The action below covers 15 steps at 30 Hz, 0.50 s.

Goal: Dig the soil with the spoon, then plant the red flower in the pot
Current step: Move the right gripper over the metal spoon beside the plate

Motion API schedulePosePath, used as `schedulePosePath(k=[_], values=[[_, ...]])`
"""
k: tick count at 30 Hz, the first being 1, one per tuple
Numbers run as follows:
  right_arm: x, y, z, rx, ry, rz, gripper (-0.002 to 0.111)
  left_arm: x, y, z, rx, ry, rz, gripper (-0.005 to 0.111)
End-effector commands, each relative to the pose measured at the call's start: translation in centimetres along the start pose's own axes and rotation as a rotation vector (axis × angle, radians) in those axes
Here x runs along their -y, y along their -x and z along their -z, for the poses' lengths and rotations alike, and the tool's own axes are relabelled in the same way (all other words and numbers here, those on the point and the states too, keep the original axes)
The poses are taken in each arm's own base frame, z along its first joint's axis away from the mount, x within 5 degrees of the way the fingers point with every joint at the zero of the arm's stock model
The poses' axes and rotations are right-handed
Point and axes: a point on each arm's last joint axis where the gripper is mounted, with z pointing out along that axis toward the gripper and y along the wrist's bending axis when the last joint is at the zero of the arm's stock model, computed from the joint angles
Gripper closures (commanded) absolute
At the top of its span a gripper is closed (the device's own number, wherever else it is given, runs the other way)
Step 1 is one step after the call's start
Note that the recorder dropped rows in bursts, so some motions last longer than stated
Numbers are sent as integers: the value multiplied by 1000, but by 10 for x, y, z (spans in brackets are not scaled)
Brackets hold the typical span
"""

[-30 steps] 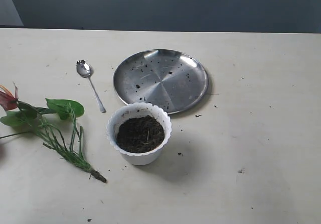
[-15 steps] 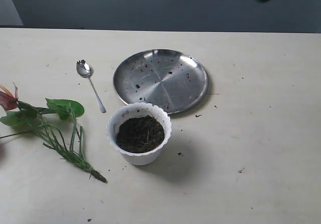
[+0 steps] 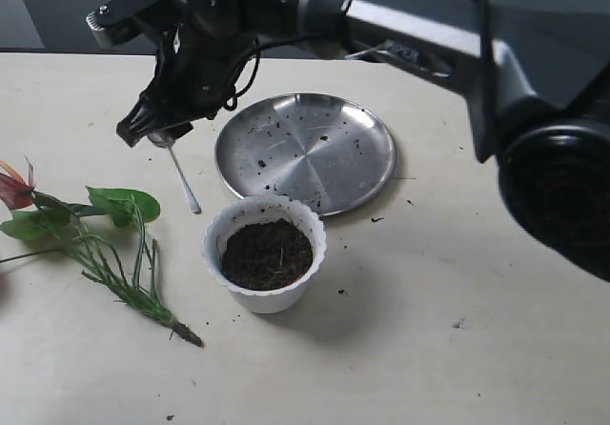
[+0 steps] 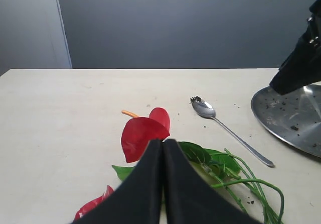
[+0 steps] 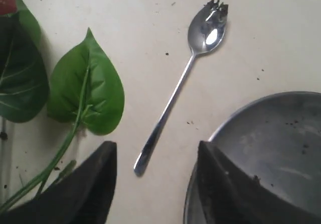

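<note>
spoon (image 5: 183,81): thin shiny silver, toothed bowl tip with dark crumbs, flat on table (image 3: 496,282) between red flower (image 3: 86,230) and steel plate (image 3: 305,151); right gripper (image 3: 152,125) above its bowl, jaws spread, handle end between them in wrist view, no contact; left gripper (image 4: 163,146) pressed together near flower, empty.

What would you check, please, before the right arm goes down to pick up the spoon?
1. Right gripper open: ok.
2. Spoon lying free on the table, nothing on it: ok.
3. Handle end between the fingers: ok in the right wrist view.
4. Steel plate clear of the fingers: cannot tell, its rim is close.
5. Left gripper shut, over the red flower, away from the spoon: ok.
6. Soil in the pot undug: ok.
</note>
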Motion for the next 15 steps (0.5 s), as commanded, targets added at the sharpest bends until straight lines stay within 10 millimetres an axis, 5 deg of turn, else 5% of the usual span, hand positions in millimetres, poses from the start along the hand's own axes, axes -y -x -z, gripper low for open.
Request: schedulePosePath(k=[1,15], values=[[-7,9,-12,13,0,-32,59,0,-1,0,6,-8,-2,106],[-7,-14,-60,-232,18,-54,68,0,-1,0,6,-8,-2,106]])
